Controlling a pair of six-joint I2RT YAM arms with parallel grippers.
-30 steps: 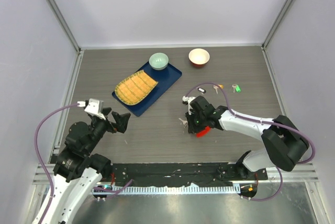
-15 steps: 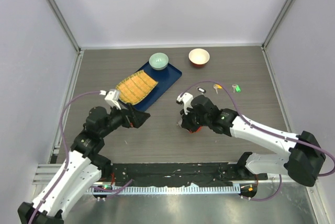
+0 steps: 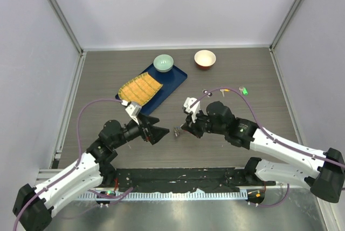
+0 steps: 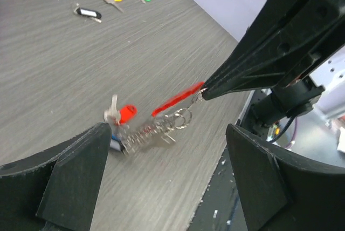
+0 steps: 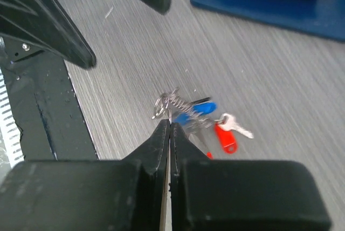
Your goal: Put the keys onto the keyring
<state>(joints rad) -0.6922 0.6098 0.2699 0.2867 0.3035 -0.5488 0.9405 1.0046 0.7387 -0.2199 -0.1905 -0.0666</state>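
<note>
Right gripper (image 5: 169, 124) tight on keyring (image 5: 186, 113)

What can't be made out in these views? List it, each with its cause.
- Top view: the keyring is too small, so its ring, chain and tags merge.
- Top view: the keys are specks, and their blades are unreadable.
- Left wrist view: the keyring is blurred, so whether it touches the table is unclear.
- Right wrist view: the right gripper hides where it pinches the keyring.
</note>
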